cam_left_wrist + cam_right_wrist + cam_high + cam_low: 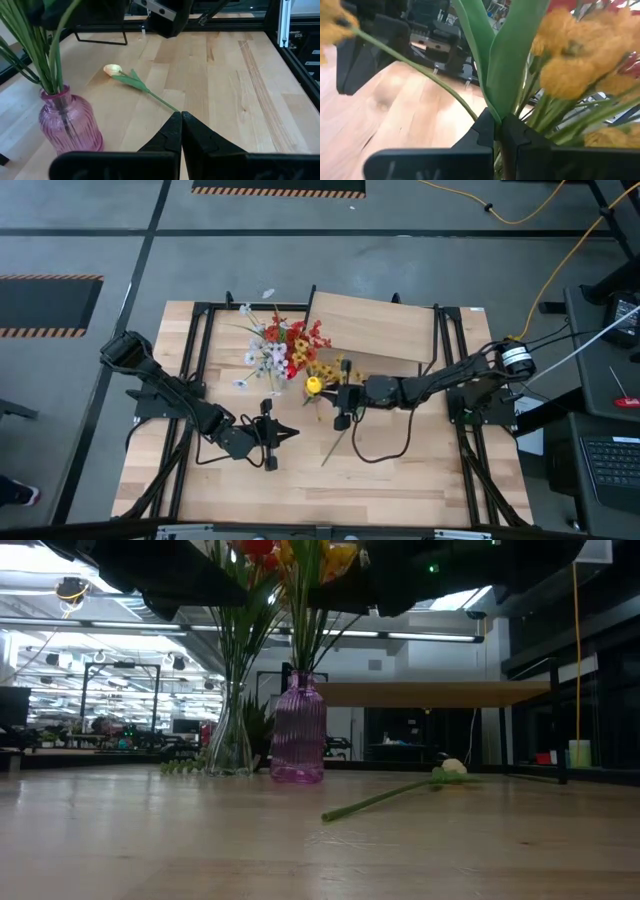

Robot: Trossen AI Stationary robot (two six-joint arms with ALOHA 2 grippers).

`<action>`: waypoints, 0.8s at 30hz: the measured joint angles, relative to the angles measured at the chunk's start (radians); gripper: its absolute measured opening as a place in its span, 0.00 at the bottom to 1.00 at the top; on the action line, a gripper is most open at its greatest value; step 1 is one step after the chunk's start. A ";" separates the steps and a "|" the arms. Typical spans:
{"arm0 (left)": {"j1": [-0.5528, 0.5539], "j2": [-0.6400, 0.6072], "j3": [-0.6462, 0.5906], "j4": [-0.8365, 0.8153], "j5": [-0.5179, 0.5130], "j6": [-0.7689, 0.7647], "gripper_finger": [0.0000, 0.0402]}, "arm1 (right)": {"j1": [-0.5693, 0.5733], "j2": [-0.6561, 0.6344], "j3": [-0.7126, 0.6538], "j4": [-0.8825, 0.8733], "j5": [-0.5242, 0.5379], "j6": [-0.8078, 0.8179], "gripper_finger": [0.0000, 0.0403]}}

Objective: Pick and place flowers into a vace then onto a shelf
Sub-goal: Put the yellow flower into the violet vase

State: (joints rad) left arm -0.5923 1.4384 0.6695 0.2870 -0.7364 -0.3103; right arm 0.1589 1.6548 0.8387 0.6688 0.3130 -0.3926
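Observation:
A pink ribbed vase point(298, 740) point(70, 125) stands on the table and holds several green stems with yellow and orange blossoms point(325, 368). My right gripper point(330, 392) point(498, 122) hovers over the vase, shut on a yellow flower point(313, 385). One flower with a pale bud point(112, 69) point(450, 768) lies flat on the tabletop, its stem point(335, 448) toward the near edge. My left gripper point(292, 432) point(181, 120) is shut and empty above the table, near that stem's end. The shelf point(370, 330) point(430, 692) stands at the far side. My right gripper pinches the yellow flower's green stem and leaf base point(496, 107) between its two fingers. The leaves rise past the fingertips, and a thin stem point(415, 65) bends away to another flower's orange-yellow blossom point(331, 22). The blossoms hide whether the held flower's lower end is in the vase.
A clear glass vase point(232, 745) with white and red blossoms point(272, 350) stands beside the pink vase, toward the table's left. Black frame rails point(190, 380) run along both sides of the table. Bare tabletop point(400, 480) lies toward the near edge.

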 joint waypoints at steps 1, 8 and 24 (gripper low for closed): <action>0.000 0.000 0.000 0.000 0.000 0.000 0.01 | 0.000 0.005 0.000 0.000 0.000 0.002 0.01; 0.000 0.000 0.000 0.000 0.000 0.000 0.00 | -0.003 0.014 0.000 0.006 0.000 0.000 0.01; 0.000 0.000 0.000 0.000 0.000 -0.001 0.00 | -0.059 0.014 0.000 -0.016 -0.085 0.025 0.11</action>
State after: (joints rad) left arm -0.5926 1.4384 0.6697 0.2871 -0.7361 -0.3111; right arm 0.0998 1.6688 0.8387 0.6529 0.2283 -0.3674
